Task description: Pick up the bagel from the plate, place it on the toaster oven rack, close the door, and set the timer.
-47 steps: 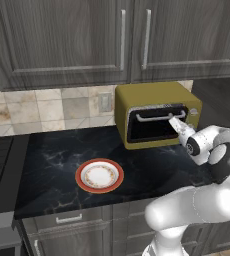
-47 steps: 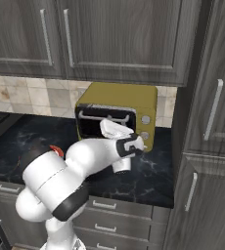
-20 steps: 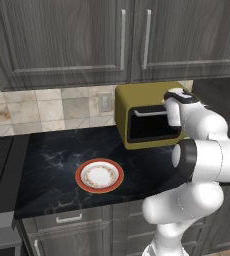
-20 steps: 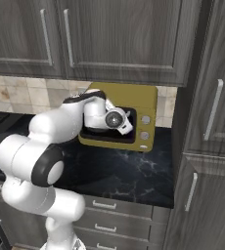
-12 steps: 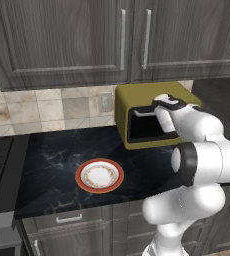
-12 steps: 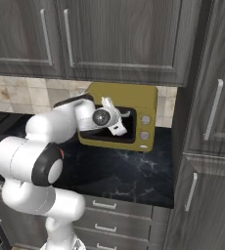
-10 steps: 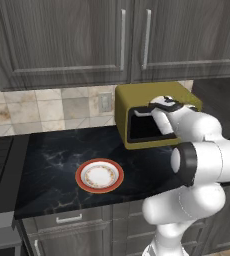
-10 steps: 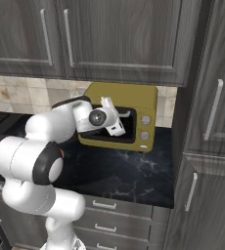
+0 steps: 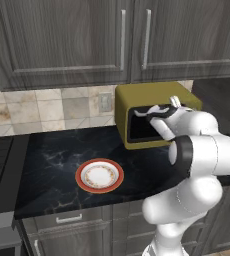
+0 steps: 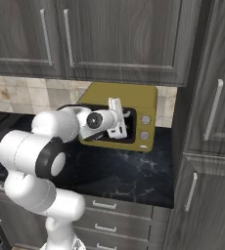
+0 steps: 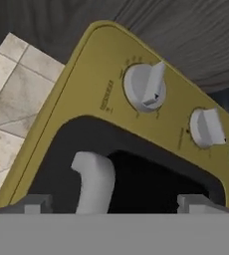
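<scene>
One plate [image 9: 99,176] – two knobs [image 11: 145,88], one toaster oven [image 9: 137,102].

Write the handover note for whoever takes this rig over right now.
Gripper: open, holding nothing, facing the front of the oven, close to it.
Plate: on the counter left of the oven, with no bagel on it.
Door: looks shut, with its handle just ahead of the fingers. The glass is too dark to confirm that the bagel is on the rack.
Done, by the look of it: bagel moved off the plate, door closed.
Left: set the timer. Two knobs sit beside the door; which one is the timer I cannot tell.
</scene>
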You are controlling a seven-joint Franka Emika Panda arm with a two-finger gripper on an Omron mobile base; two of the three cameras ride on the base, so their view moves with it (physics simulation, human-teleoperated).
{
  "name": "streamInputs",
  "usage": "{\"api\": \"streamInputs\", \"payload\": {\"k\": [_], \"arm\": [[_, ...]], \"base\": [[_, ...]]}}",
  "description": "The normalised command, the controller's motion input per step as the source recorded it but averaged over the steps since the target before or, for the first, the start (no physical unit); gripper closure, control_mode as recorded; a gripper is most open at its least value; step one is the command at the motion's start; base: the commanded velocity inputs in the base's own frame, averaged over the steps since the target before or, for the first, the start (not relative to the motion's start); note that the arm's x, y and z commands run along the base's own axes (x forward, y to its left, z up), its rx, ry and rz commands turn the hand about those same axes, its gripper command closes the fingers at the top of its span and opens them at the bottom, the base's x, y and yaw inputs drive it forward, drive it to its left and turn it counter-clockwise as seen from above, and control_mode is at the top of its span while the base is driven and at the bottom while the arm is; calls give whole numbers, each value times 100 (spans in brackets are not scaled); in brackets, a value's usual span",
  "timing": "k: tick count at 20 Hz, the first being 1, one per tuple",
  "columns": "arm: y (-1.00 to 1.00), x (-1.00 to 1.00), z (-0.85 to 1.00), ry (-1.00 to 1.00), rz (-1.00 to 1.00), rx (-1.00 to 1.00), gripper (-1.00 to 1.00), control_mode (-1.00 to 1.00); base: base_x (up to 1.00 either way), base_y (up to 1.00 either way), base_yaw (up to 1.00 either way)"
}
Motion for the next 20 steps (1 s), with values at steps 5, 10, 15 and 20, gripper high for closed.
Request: {"api": "streamInputs", "payload": {"k": [5,10,15,20], "arm": [[-66,-18,50,5,-8,19,-100,-100],[-36,-49,54,0,-2,14,-100,-100],[-16,-55,45,4,0,3,-100,-100],[-18,-31,20,25,2,-5,-100,-100]], "base": [[0,0,0],[0,0,0],[0,0,0],[0,0,0]]}}
